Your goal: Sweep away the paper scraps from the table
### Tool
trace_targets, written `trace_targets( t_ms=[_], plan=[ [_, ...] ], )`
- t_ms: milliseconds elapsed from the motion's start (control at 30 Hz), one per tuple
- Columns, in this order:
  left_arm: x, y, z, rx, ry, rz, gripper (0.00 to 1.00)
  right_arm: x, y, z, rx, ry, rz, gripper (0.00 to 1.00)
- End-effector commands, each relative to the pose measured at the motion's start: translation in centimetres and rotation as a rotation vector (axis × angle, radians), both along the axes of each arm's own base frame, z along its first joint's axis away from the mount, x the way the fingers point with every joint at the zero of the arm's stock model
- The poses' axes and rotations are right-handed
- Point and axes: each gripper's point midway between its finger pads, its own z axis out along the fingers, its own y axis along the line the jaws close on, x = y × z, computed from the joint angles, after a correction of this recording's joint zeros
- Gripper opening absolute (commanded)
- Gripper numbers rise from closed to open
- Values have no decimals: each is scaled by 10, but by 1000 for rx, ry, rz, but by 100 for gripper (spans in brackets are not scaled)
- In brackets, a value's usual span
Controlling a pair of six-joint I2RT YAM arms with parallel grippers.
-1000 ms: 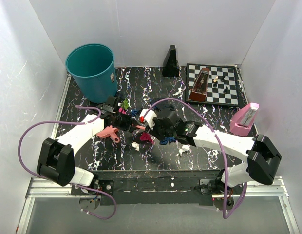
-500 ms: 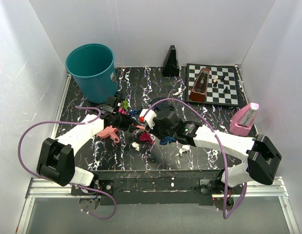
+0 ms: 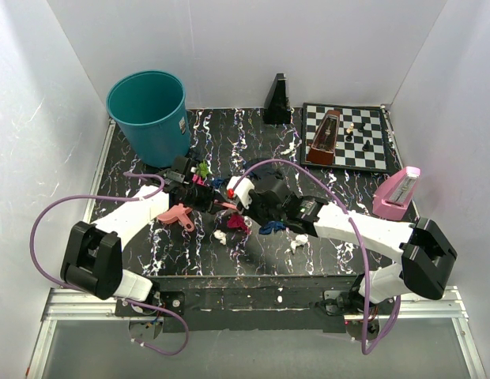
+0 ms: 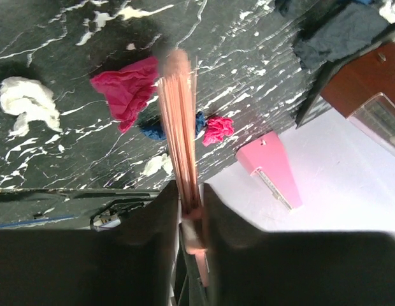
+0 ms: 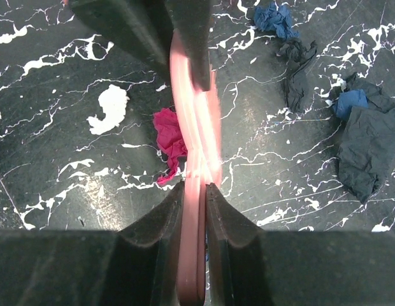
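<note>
Near the middle of the worktop [image 3: 229, 142], the grip is changing: left claw [image 4: 190, 204] is at a thin pink tool [image 4: 178, 121] and right claw [image 5: 194, 188] is clamped on it, though which one should let go cannot be told, so sweeping looks paused. Paper scraps [image 3: 237, 223] lie scattered around them; a teal bin [image 3: 148, 114] stands in the far-left corner, behind the left arm [image 3: 130, 217].

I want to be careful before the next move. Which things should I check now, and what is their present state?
1. Grip of left gripper on pink tool: at the tool; cannot tell whether it is letting go.
2. Grip of right gripper on the same tool: ok, shut on it.
3. Which arm should release the tool: cannot tell.
4. Clearing of the table: not ok; magenta wad and white wad lie loose.
5. Upright stand of the bin: ok.
</note>
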Motion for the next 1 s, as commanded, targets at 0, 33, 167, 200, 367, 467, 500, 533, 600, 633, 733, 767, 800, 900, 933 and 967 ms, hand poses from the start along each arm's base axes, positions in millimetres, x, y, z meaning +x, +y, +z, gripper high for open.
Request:
trace_targets(
  t_ms=[0,33,167,200,367,467,500,533,600,633,733,767,800,900,933,967],
  plan=[
    [7,-9,24,-93,-102,-55,31,2,15,26,98,-8,-7,1],
    [10,-7,29,-96,-128,-54,42,4,12,25,94,-3,-33,1],
    [16,8,47,-70,-229,-27,78,13,0,26,124,-11,-150,1],
    [16,12,56,-62,-269,-20,81,15,-1,27,136,-2,-176,1],
    [16,28,86,-24,-401,-24,86,15,-8,29,168,100,-250,1],
    [20,41,110,38,-531,-50,86,20,-18,37,201,165,-315,1],
    [22,45,118,73,-587,-69,86,23,-22,43,226,182,-347,1],
    [23,51,126,111,-630,-72,86,26,-27,47,245,199,-380,1],
    [22,59,141,175,-722,-101,86,38,-42,57,302,240,-477,1],
    [22,62,149,203,-779,-119,86,41,-49,63,327,256,-516,1],
    [17,71,166,273,-896,-152,86,48,-68,79,406,299,-612,1],
    [16,73,171,289,-936,-161,86,49,-72,84,435,312,-613,1],
    [13,76,174,314,-974,-180,86,46,-74,92,467,324,-592,1],
    [5,84,181,364,-1046,-199,86,43,-84,107,551,373,-580,1],
    [3,86,182,382,-1060,-200,86,45,-90,110,570,385,-611,1],
    [1,90,182,396,-1069,-197,86,47,-97,109,573,400,-651,1]
  ],
)
